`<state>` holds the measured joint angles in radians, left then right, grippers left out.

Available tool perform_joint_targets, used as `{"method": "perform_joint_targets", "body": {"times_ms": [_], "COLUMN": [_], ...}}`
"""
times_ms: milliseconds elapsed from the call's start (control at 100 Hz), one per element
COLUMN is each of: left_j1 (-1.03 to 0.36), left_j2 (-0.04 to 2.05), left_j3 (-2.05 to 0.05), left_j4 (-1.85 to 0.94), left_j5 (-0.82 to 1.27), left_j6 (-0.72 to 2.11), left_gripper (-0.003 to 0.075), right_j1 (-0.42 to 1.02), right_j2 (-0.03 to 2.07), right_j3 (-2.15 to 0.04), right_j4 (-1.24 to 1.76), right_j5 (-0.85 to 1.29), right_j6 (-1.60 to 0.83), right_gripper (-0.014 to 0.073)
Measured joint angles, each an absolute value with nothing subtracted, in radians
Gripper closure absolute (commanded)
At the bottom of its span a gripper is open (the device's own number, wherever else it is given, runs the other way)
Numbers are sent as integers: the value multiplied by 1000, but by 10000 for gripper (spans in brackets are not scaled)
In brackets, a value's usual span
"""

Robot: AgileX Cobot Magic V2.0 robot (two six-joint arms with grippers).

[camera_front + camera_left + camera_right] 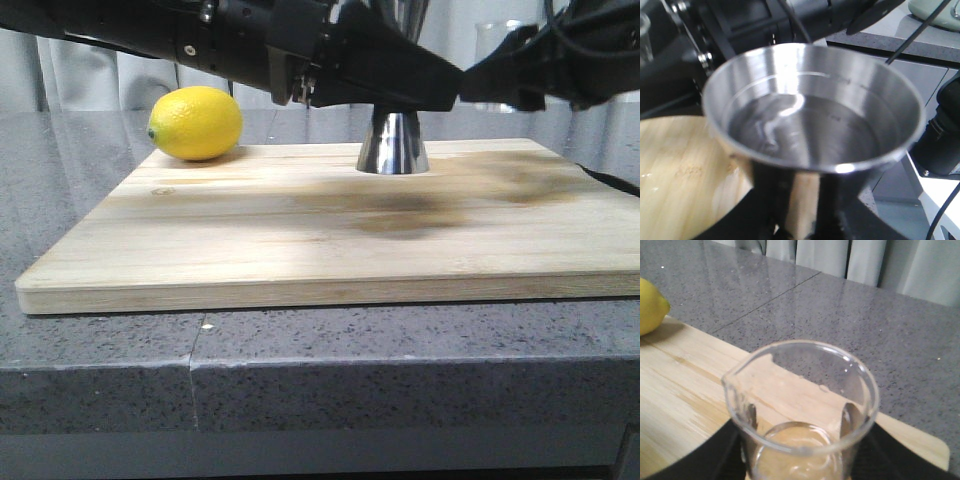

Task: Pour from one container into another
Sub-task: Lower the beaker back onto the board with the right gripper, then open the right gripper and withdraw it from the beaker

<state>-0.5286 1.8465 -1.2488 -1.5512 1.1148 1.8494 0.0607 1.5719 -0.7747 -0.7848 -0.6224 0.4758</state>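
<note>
The left gripper [805,220] seems to clamp the liquid-filled jigger [812,107], the right gripper [800,450] holds the beaker [802,405]; a jolt could spill onto the board [330,235].

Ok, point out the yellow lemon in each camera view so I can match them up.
Front view: the yellow lemon sits on the far left corner of the wooden cutting board, left of the steel jigger.
Left wrist view: not in it; the steel jigger fills the frame.
Right wrist view: only part of it shows, cut off by the picture's edge, beyond the glass beaker.
Shared landmark: the wooden cutting board shows in all three.
</note>
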Motion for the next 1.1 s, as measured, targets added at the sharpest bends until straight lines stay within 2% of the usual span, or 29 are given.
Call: {"method": "perform_joint_targets", "body": {"times_ms": [360,840,930,1100], "left_j1": [-518,-518,-518,-518], "left_j2": [1847,1847,1847,1847], "left_j3": [-1249,-1249,-1249,-1249], "left_j4": [-1551,-1551,-1551,-1551], "left_j5": [1113,1113,1113,1113], "left_j6": [1849,1851,1851,1851], "left_gripper": [739,739,739,739], "right_j1": [61,61,61,61], "right_j2": [1704,1727,1727,1727], "right_j3": [-775,-775,-775,-775], "right_j4": [-763,-756,-756,-756], "right_j5": [-726,-735,-735,-735], "right_j6": [476,476,474,474], "right_gripper": [357,353,310,138]}}
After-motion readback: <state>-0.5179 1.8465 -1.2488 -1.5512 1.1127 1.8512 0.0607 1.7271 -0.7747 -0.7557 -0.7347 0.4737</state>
